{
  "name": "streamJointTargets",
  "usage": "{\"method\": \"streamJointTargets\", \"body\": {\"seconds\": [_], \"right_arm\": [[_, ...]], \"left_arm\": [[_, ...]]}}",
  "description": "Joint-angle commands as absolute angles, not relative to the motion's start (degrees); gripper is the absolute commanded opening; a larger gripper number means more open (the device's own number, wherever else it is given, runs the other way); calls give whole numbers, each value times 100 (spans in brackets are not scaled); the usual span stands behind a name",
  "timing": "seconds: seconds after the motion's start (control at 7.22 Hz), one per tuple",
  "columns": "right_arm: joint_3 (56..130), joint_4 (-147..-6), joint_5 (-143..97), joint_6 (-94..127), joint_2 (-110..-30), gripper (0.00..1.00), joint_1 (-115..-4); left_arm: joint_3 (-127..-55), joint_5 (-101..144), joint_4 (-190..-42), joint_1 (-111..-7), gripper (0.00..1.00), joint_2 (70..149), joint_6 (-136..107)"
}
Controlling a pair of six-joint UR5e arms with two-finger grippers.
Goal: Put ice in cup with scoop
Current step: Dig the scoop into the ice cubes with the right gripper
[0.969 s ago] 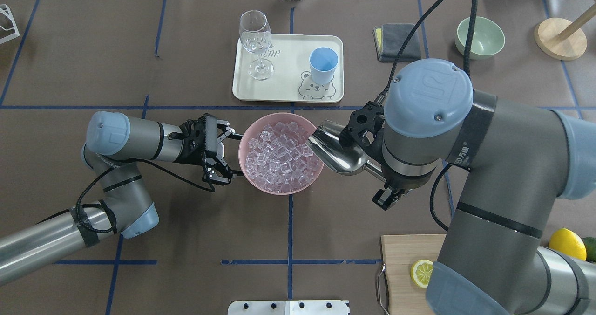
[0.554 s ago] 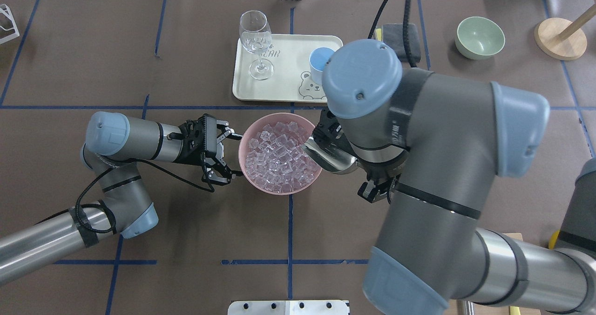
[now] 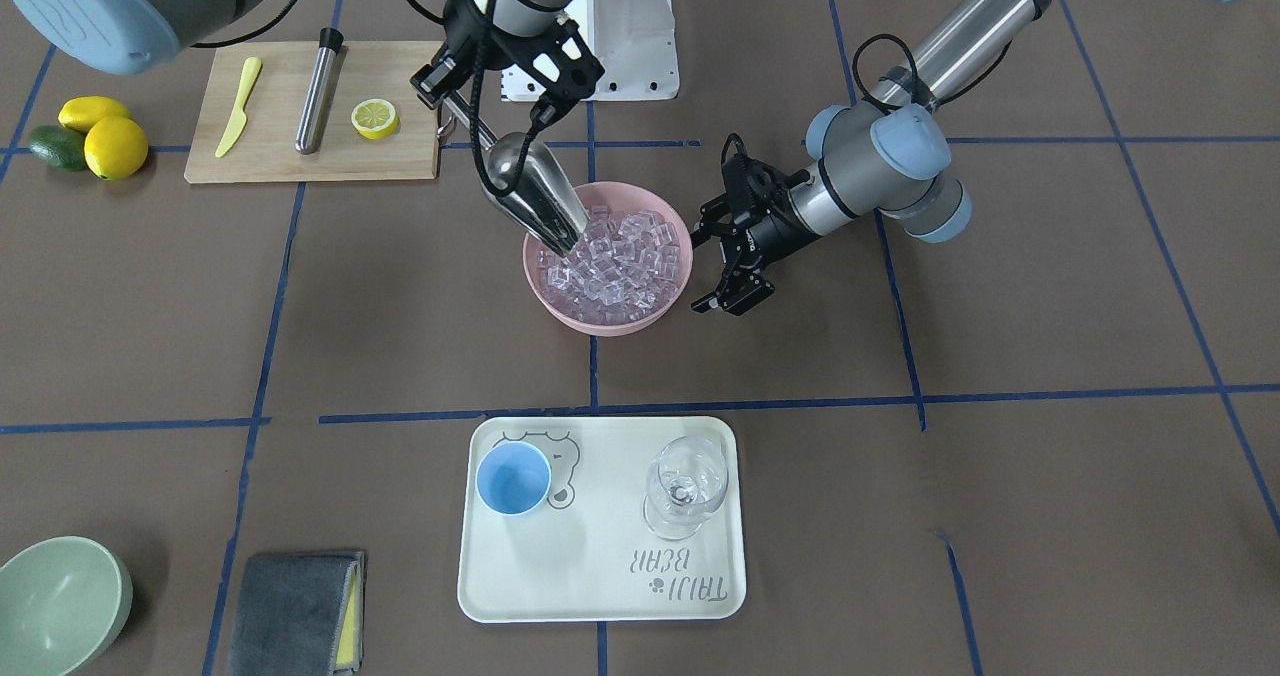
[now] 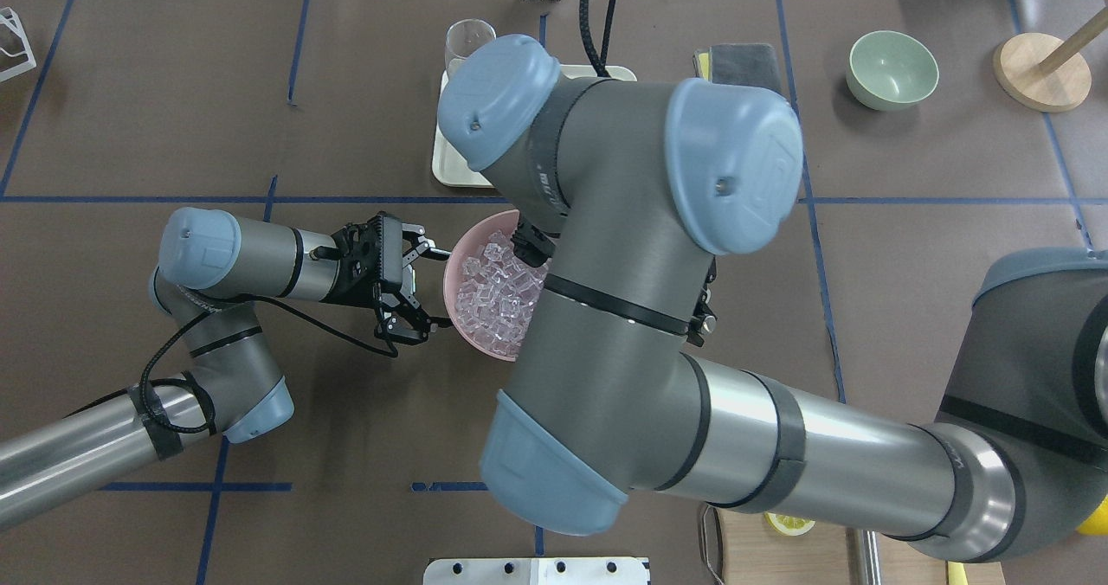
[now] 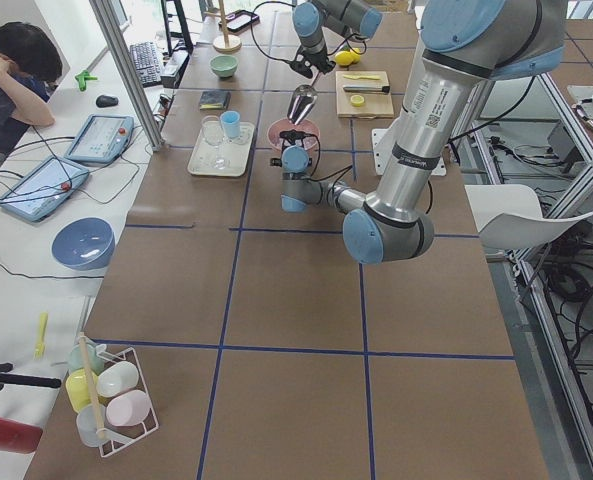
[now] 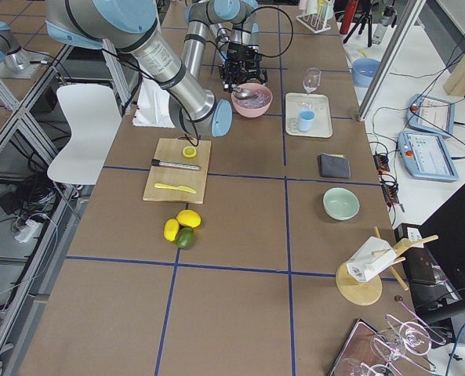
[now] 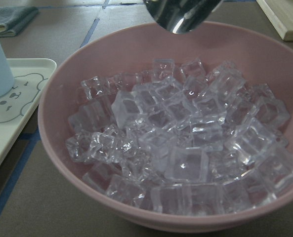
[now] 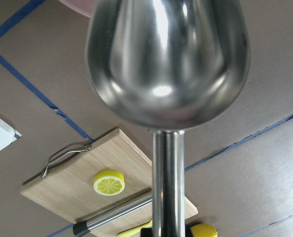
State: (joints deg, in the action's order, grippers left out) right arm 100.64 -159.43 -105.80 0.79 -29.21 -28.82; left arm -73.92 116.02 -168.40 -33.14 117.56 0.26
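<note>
— Where does the scoop (image 3: 530, 196) sit?
— It is clamped by its handle in the right gripper (image 3: 480, 101) and tilts steeply down, its lip above the ice (image 3: 620, 261) heaped in the pink bowl (image 3: 610, 324).
— And the left gripper (image 3: 705, 268)?
— Its jaws are spread wide, just beside the bowl's rim, gripping nothing.
— The cup (image 3: 513, 479)?
— It stands upright on the white tray (image 3: 600, 576), well apart from the bowl, near a stemmed glass (image 3: 684, 496).
</note>
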Motion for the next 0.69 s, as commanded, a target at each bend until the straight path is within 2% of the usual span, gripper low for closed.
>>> {"method": "streamJointTargets", "body": {"seconds": [0.0, 0.55], "right_arm": [[9590, -16031, -10573, -61, -2707, 0, -2795], [9159, -16031, -10485, -518, -2620, 0, -2786]], "left_arm": [[-7400, 11602, -16840, -3313, 100, 11751, 26], [-7392, 11602, -16840, -3314, 100, 11751, 26]]}}
